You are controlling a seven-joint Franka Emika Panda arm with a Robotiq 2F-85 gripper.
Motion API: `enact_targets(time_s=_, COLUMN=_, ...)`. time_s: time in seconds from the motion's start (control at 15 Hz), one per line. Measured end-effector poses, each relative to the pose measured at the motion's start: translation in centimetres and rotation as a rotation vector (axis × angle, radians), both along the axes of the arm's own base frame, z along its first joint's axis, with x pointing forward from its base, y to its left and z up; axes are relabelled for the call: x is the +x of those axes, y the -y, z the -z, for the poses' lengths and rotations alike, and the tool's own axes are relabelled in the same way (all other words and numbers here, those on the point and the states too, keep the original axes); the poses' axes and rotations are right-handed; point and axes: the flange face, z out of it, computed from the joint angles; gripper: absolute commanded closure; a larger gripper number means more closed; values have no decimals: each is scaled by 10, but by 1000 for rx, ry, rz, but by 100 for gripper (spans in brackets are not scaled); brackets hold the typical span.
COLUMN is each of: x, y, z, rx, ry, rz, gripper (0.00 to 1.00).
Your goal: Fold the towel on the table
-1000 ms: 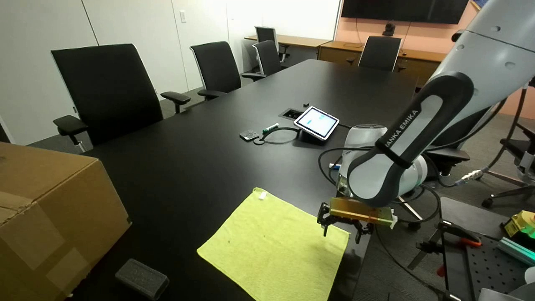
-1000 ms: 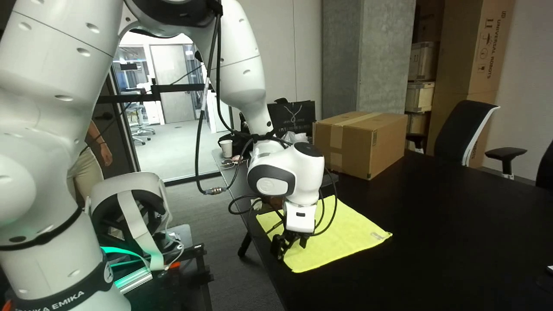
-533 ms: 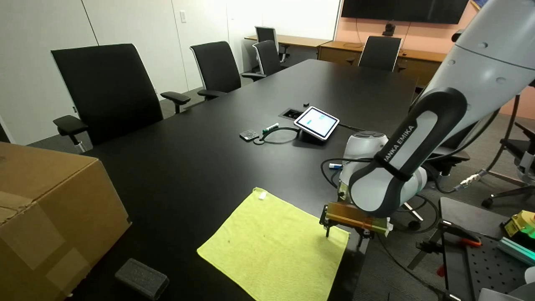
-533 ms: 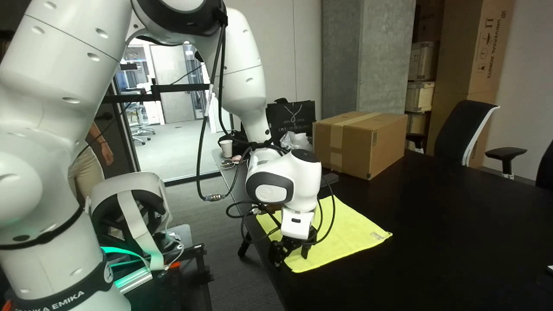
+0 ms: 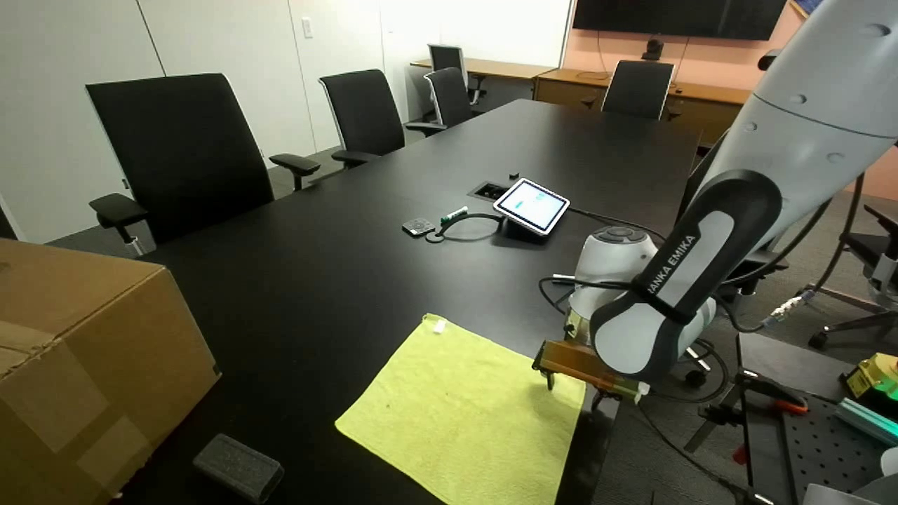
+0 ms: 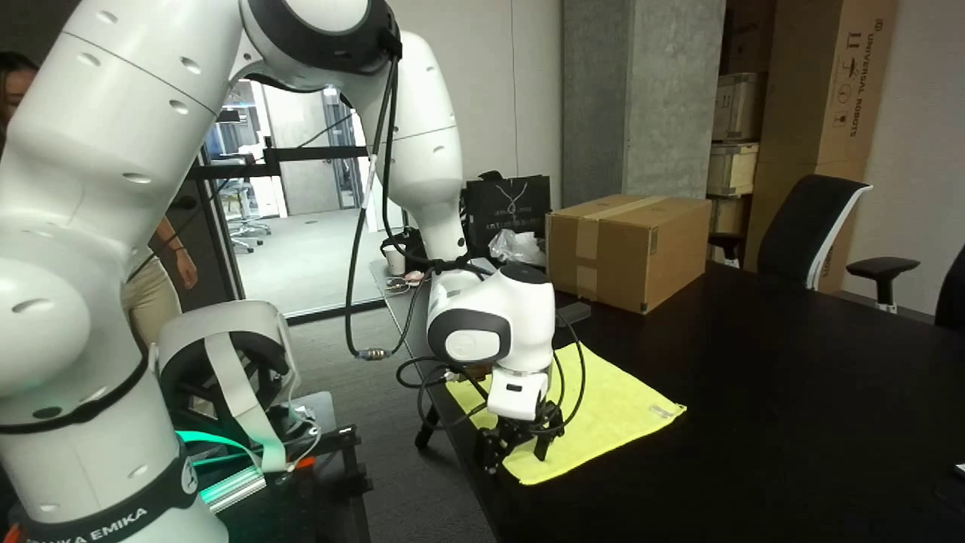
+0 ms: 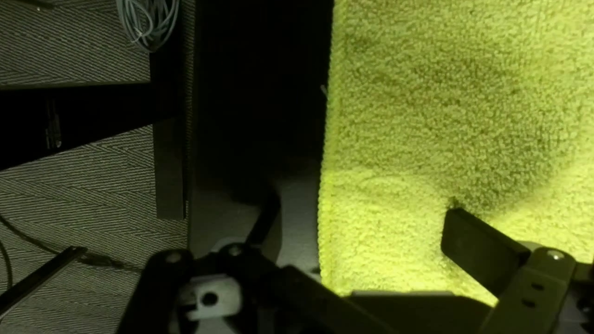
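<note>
Since the gripper [image 5: 572,398], spread and empty, straddles the edge of the towel [image 5: 466,417], skim the bench [image 5: 365,273], pinch slowly, lift.

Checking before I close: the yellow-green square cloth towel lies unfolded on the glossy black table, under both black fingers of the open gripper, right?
Not both: the wrist view shows the open gripper with one finger over the towel, the other over the table beside it. The rest holds.
</note>
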Motion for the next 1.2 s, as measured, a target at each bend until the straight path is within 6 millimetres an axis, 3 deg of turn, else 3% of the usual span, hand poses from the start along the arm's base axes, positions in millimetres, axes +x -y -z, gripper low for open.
enact_targets(time_s=0.13, x=3, y=-1, z=-2, rx=-20, ry=13, rz=-4, gripper=39)
enact_targets(time_s=0.2, x=5, y=-1, z=-3, rx=-29, ry=17, rz=-7, gripper=35)
enact_targets(time_s=0.4, x=7, y=-1, z=-5, rx=-54, ry=23, rz=-17, gripper=36)
enact_targets(time_s=0.47, x=8, y=-1, z=-5, rx=-62, ry=26, rz=-22, gripper=43)
enact_targets(time_s=0.53, x=9, y=-1, z=-6, rx=-70, ry=29, rz=-27, gripper=61)
enact_targets(time_s=0.6, x=9, y=-2, z=-7, rx=-77, ry=31, rz=-32, gripper=62)
enact_targets(time_s=0.8, x=12, y=-4, z=-10, rx=-100, ry=43, rz=-48, gripper=88)
enact_targets(time_s=1.0, x=13, y=-5, z=-12, rx=-117, ry=51, rz=-64, gripper=94)
enact_targets(time_s=1.2, x=14, y=-4, z=-13, rx=-126, ry=49, rz=-80, gripper=89)
